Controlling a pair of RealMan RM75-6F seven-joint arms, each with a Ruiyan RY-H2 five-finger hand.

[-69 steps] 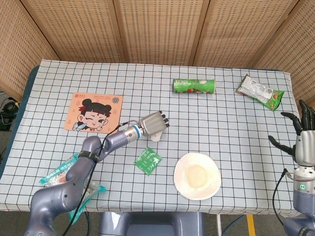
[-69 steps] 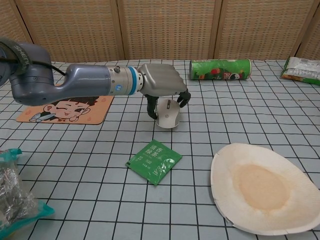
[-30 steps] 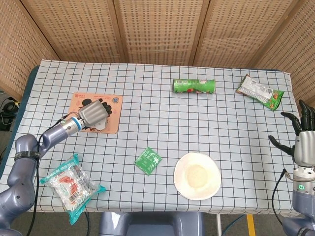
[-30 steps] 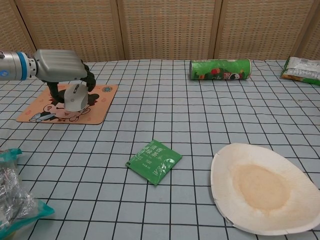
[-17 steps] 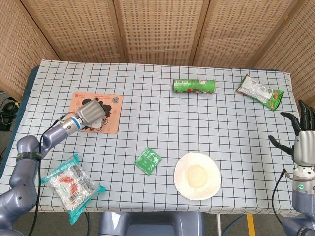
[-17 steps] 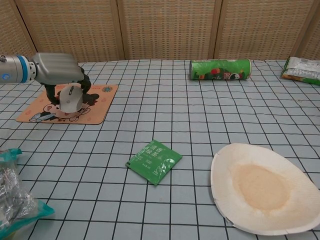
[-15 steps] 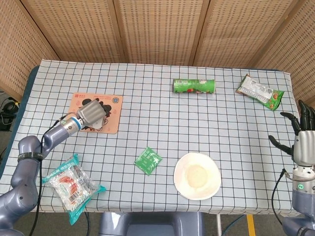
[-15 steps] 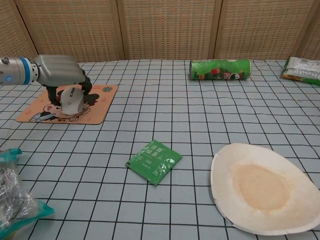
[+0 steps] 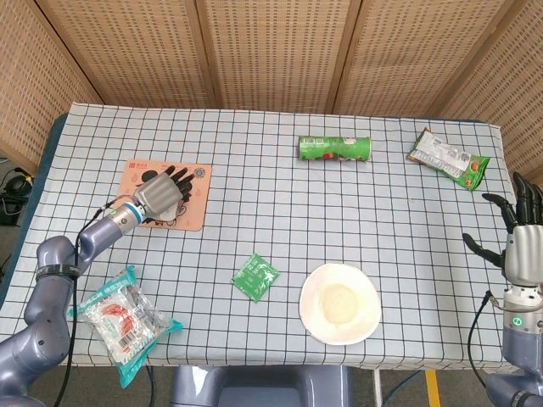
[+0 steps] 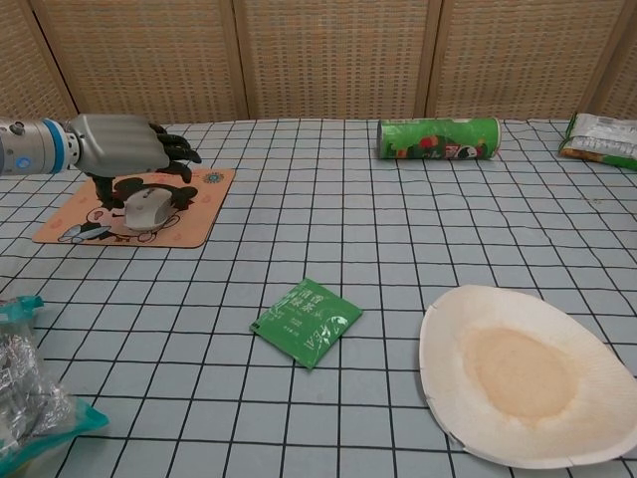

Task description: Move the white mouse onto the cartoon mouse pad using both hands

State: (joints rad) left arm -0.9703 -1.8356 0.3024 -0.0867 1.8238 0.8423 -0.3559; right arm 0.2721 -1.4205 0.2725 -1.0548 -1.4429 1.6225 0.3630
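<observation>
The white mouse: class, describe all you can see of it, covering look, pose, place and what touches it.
The white mouse is a small, smooth, rounded thing that looks like plastic, with a grey strip along its top. It lies flat on the cartoon mouse pad, over the printed face. The left hand hovers just above it with fingers spread, and whether the thumb touches it cannot be told. In the head view the hand hides part of it.

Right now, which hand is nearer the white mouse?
Left. The left hand hovers just above the white mouse, which lies on the cartoon mouse pad, fingers spread. The right hand is at the table's far right edge.
</observation>
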